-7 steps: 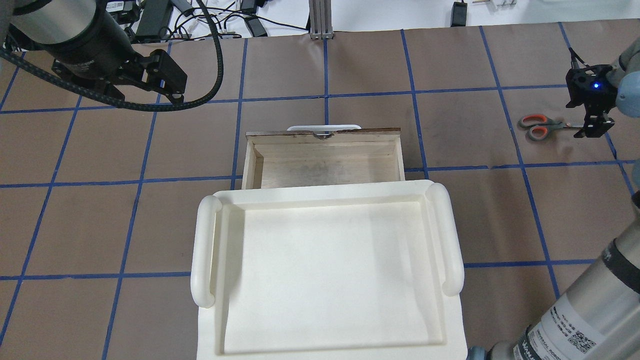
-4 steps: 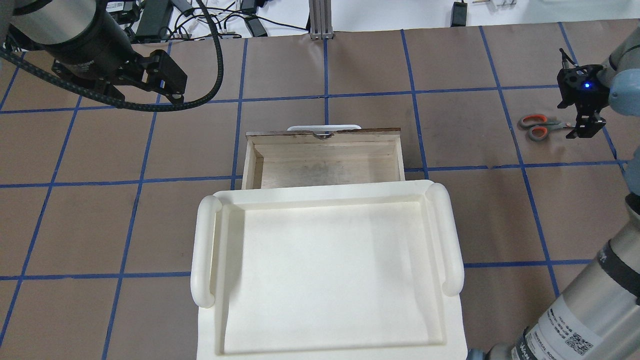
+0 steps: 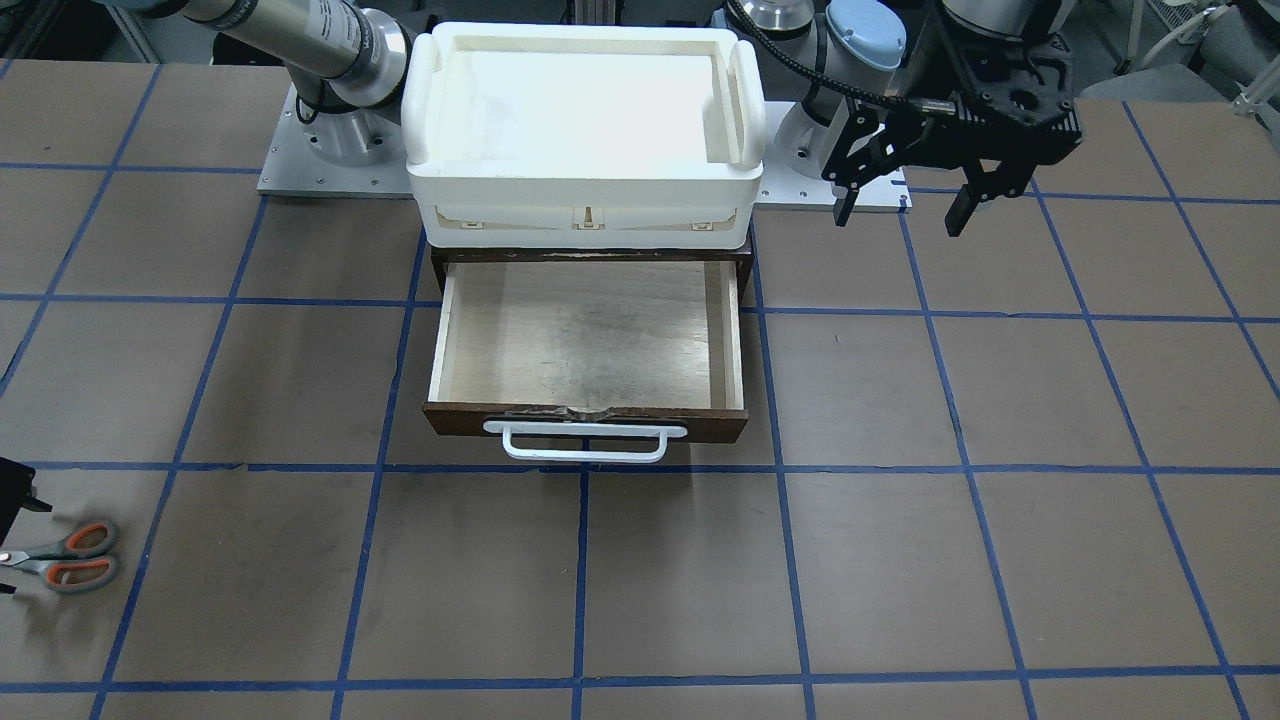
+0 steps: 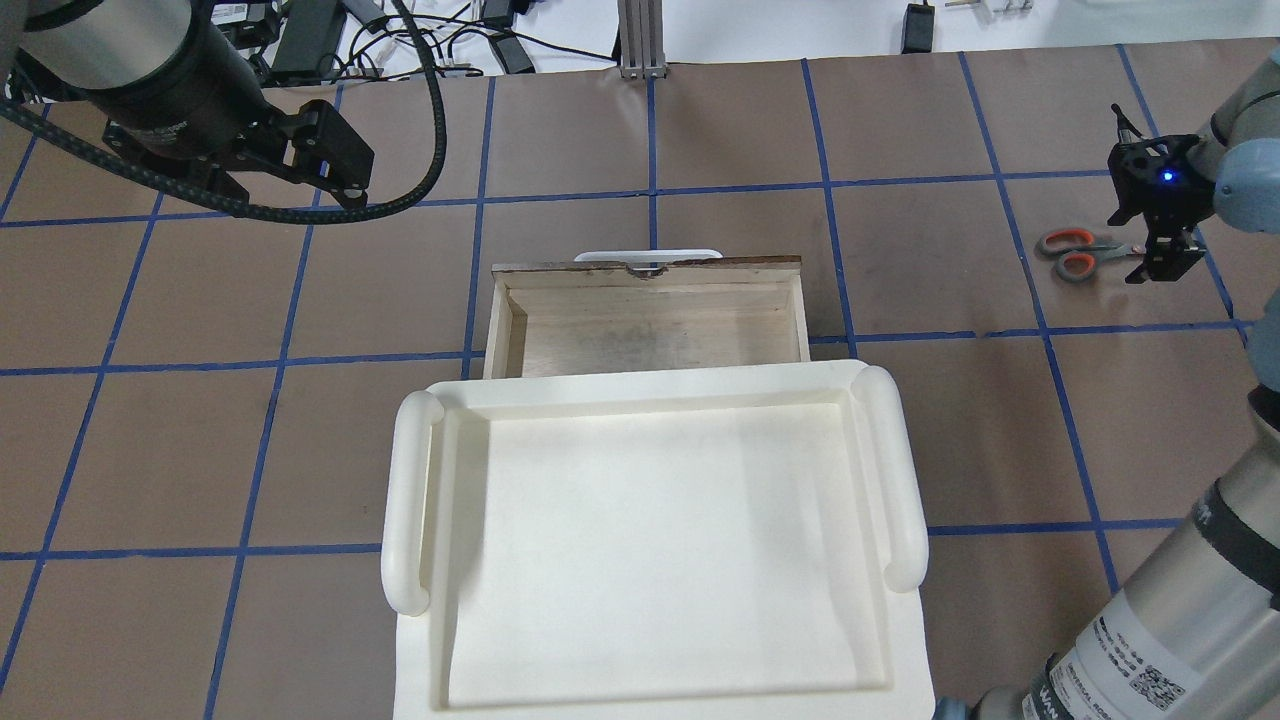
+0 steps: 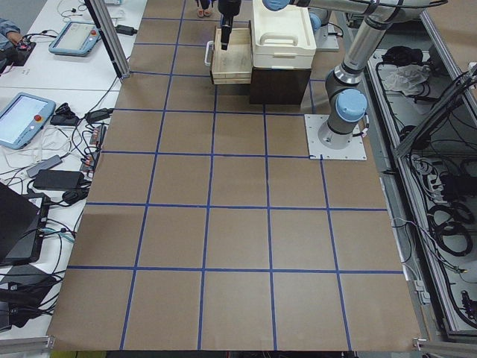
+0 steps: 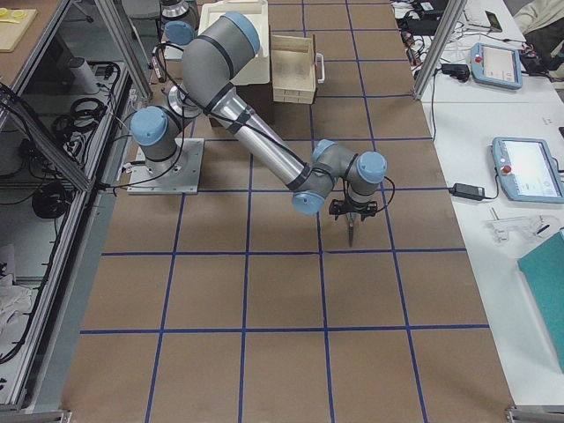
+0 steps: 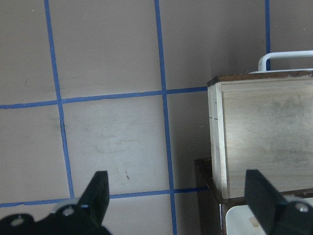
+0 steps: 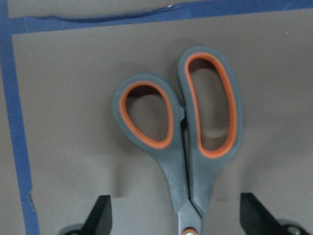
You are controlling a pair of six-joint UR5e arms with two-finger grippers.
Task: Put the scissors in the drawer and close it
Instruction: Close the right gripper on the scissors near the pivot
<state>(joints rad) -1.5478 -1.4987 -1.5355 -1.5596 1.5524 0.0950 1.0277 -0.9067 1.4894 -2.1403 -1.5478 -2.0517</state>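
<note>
Well to the robot's right of the open drawer (image 4: 797, 320), scissors (image 4: 1075, 254) lie flat on the surface (image 4: 900, 150), loops toward the drawer. Right gripper (image 8: 177, 218) is pointed straight down over the shanks, fingers (image 8: 100, 215) spread. Descent should be kept centred, closure made near the pivot. Left gripper (image 7: 176, 181) is held spread, left of the drawer.
</note>
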